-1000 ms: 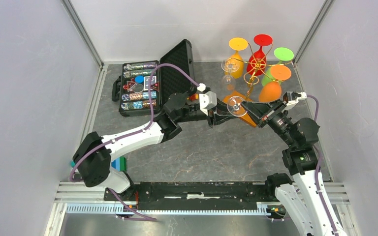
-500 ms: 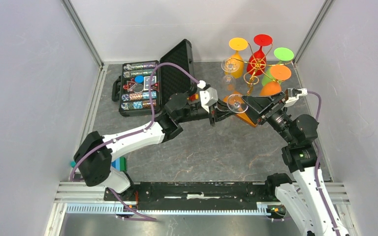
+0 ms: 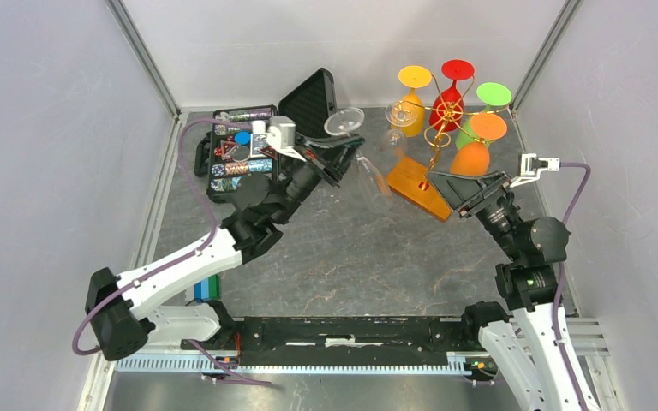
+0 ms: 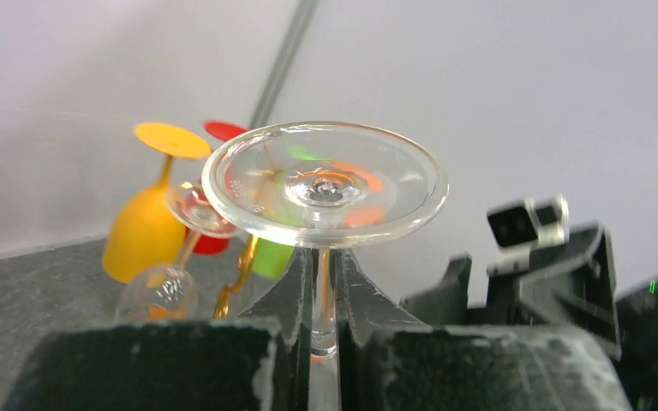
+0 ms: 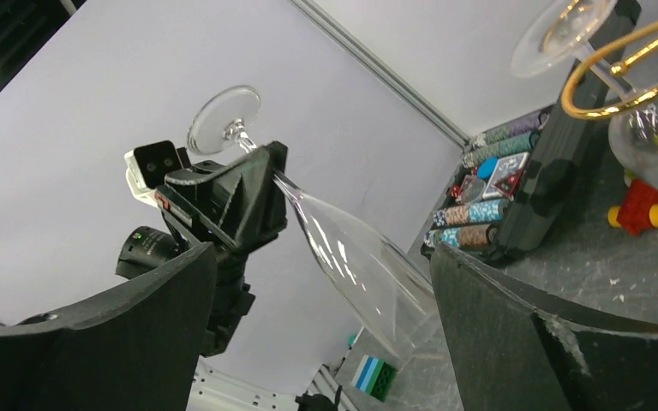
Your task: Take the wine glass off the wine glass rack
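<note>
A clear wine glass [image 3: 361,163] is off the rack, tilted foot-up, with my left gripper [image 3: 343,154] shut on its stem. In the left wrist view the stem [image 4: 324,295] runs between the two fingers, under the round foot [image 4: 324,184]. The right wrist view shows the long bowl [image 5: 351,248] slanting down from the left gripper [image 5: 240,193]. The wine glass rack [image 3: 445,111], gold wire on a wooden base [image 3: 418,187], still carries yellow, red, green and orange glasses and one clear glass [image 3: 400,116]. My right gripper [image 3: 464,193] stands open beside the base, holding nothing.
An open black case [image 3: 248,150] of colourful items lies at the back left, close behind the left gripper. A red toy [image 5: 643,210] sits by the case. A green and blue brick [image 3: 207,287] lies near the left arm's base. Grey walls enclose both sides.
The right gripper has opened and let go of the clear glass. The left arm has carried the glass left and up, away from the rack, toward the case.
</note>
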Robot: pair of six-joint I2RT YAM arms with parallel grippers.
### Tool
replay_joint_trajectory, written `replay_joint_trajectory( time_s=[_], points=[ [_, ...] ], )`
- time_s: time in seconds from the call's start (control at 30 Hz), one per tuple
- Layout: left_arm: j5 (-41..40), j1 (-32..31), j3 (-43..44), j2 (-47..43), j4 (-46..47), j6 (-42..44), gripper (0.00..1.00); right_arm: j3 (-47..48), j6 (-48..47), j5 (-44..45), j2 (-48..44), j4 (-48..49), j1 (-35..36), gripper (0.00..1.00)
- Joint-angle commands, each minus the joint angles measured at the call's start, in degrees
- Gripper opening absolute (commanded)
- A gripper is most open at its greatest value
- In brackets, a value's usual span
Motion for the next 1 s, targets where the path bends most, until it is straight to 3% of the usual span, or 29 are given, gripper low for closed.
replay_joint_trajectory(
  time_s=[0.0,0.2,0.4,0.53,0.63,0.8,0.97],
  points=[
    [-16.77,-0.07,-0.47,-4.31,1.63,-10.22,0.02,-2.89,0.01,0.75,-0.74,9.59,0.91,0.98],
    [-22.88,-0.07,-2.02,-7.51,5.47,-16.31,0.02,-3.54,0.06,2.66,2.02,14.42,6.28,0.98],
    [-26.37,-0.03,-2.97,-9.60,7.58,-18.79,0.02,-1.88,-3.96,9.71,9.16,18.56,20.82,0.98],
    [-28.07,0.50,-3.50,-10.70,7.52,-19.07,0.02,-0.22,-7.89,16.16,10.68,18.41,26.56,0.98],
    [-27.86,0.81,-3.69,-11.19,7.06,-20.55,0.02,0.37,-7.77,16.83,12.19,19.55,27.45,0.89],
    [-26.94,1.16,-3.77,-11.54,6.72,-22.08,0.02,-3.16,-4.11,18.03,13.46,29.85,28.83,0.60],
    [-25.84,1.51,-4.03,-11.39,6.70,-23.39,0.02,-3.19,-3.54,17.86,14.76,33.33,30.04,0.51]
  ],
)
